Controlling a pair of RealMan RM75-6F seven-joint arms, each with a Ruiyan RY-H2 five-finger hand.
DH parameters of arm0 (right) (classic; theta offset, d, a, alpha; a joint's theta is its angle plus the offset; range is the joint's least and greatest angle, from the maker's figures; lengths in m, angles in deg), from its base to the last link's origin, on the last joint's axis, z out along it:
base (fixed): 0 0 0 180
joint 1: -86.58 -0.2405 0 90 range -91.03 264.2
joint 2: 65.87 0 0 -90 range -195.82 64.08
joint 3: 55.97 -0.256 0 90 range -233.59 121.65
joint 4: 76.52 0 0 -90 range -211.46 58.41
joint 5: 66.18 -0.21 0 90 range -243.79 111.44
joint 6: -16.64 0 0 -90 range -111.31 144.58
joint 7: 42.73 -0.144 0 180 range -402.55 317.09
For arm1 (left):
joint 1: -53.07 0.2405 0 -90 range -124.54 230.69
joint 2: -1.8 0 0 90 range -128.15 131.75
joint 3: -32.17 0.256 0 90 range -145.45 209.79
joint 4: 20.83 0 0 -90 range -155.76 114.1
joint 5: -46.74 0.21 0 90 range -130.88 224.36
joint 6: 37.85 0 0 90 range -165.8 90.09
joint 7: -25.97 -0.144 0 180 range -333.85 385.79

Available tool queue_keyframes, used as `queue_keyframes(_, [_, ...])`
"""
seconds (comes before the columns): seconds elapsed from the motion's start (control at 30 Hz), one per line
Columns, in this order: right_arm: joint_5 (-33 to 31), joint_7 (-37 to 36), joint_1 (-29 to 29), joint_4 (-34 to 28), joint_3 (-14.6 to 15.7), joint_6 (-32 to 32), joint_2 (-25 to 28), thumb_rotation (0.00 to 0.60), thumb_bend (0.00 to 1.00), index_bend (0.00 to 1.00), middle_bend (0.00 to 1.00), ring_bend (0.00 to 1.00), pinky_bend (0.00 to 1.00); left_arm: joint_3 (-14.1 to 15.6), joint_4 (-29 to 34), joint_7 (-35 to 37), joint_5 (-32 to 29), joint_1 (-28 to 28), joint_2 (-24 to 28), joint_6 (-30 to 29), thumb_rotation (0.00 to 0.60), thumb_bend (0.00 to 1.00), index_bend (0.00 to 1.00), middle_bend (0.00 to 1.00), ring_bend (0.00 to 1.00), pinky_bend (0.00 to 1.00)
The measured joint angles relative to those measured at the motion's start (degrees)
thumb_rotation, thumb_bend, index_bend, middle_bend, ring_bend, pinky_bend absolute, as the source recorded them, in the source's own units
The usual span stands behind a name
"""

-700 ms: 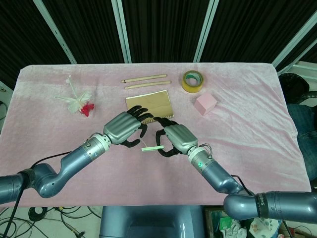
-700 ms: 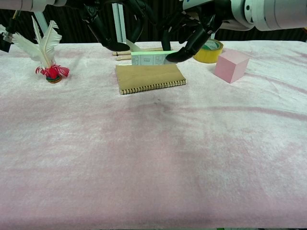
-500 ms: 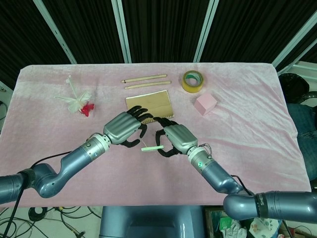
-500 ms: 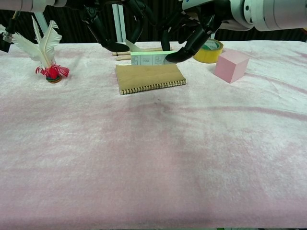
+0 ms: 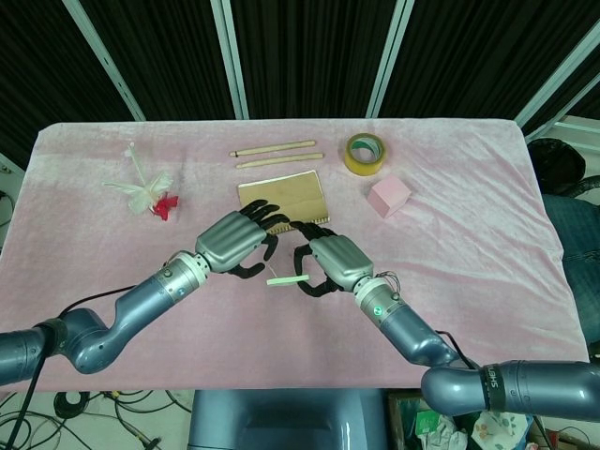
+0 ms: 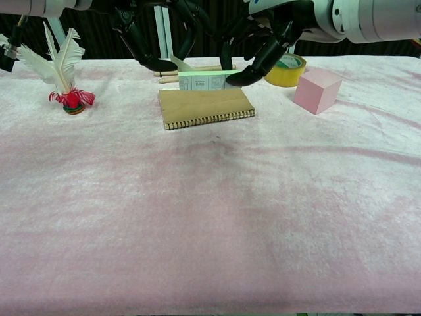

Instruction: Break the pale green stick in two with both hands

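Note:
The pale green stick point(image 5: 287, 279) hangs level above the table, just in front of the notebook. My right hand point(image 5: 330, 262) pinches its right end; in the chest view the stick point(image 6: 207, 80) shows as a flat pale strip under my right hand point(image 6: 263, 46). My left hand point(image 5: 234, 244) hovers beside the stick's left end with its fingers loosely bent and apart. That left end sticks out free just past the left fingertips point(image 5: 255, 272). In the chest view my left hand point(image 6: 154, 39) is cut off by the top edge.
A brown spiral notebook point(image 5: 281, 197) lies just behind the hands. Two wooden sticks point(image 5: 274, 148) lie further back, a yellow tape roll point(image 5: 365, 154) and a pink cube point(image 5: 388, 196) at the right, and a white feather shuttlecock point(image 5: 150, 192) at the left.

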Motion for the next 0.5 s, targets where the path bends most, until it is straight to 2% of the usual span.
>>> queue_keyframes(0.27, [0.09,-0.18,0.01,-0.33,0.00,0.20,0.38,0.600,0.47,0.70,0.00,0.00,0.10,0.07,0.16,-0.35,-0.41,-0.29,-0.28,-0.15,0.600,0.38,0.59,0.13,0.00,0.00])
queue_keyframes(0.5, [0.20,-0.54,0.05,-0.31,0.21,-0.20,0.60,0.600,0.47,0.70,0.00,0.00,0.10,0.13,-0.14,-0.58,-1.42,-0.79,-0.71,0.13,0.600,0.43,0.61,0.14,0.00,0.00])
